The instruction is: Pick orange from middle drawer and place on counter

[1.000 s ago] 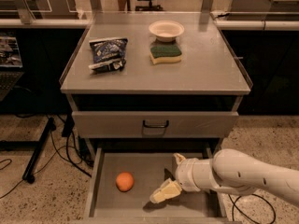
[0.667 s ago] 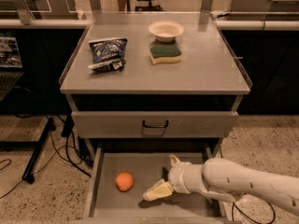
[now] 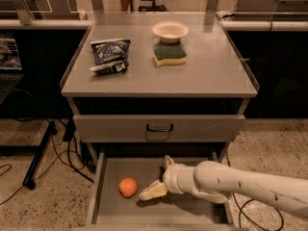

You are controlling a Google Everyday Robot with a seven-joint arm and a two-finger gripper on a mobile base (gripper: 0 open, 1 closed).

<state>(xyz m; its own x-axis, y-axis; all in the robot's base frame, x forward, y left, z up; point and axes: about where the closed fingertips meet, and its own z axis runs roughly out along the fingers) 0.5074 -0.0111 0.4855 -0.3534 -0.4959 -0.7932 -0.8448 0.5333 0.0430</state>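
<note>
The orange (image 3: 127, 187) lies on the floor of the open middle drawer (image 3: 111, 169), left of centre. My gripper (image 3: 160, 176) reaches into the drawer from the right on a white arm and sits just right of the orange. It is open and empty. Its near finger (image 3: 152, 191) almost touches the orange and the far finger (image 3: 168, 160) points toward the drawer's back. The counter (image 3: 207, 71) is the flat grey top of the cabinet above.
On the counter are a dark snack bag (image 3: 109, 55) at the left and a white bowl (image 3: 170, 31) behind a green and yellow sponge (image 3: 169, 55). A shut drawer front with a black handle (image 3: 159, 128) overhangs the open drawer. Cables run over the floor at the left.
My gripper and arm have moved left inside the drawer, closing in on the orange. The orange has not moved.
</note>
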